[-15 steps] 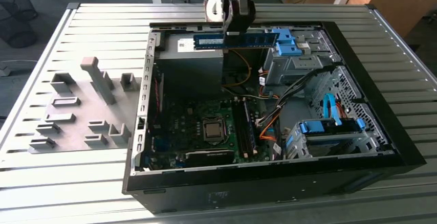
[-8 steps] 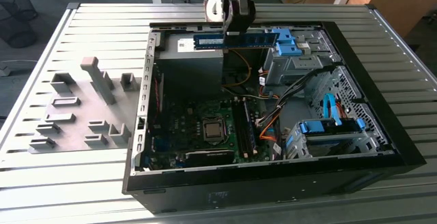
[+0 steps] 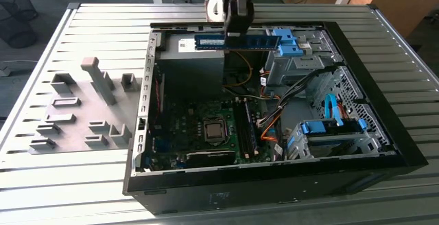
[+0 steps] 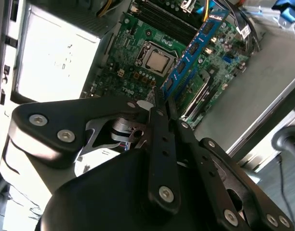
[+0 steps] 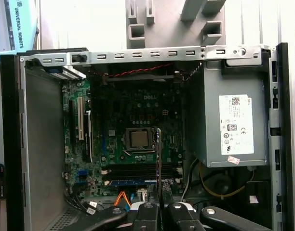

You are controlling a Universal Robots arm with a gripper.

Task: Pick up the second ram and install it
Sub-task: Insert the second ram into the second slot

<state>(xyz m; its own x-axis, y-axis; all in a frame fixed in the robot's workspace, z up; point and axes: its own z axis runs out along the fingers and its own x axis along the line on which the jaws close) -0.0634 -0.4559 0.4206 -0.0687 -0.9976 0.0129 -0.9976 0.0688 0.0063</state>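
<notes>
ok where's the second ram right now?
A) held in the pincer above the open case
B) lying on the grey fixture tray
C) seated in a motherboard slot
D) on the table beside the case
A: in the exterior view the second ram hangs level in mid-air, clamped by the pincer over the open case.

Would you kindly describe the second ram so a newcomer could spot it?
Find the open black computer case on the slatted table. Above its power supply end, the gripper is shut on the second ram: a long blue stick held level in the air, not seated on the motherboard.
</notes>
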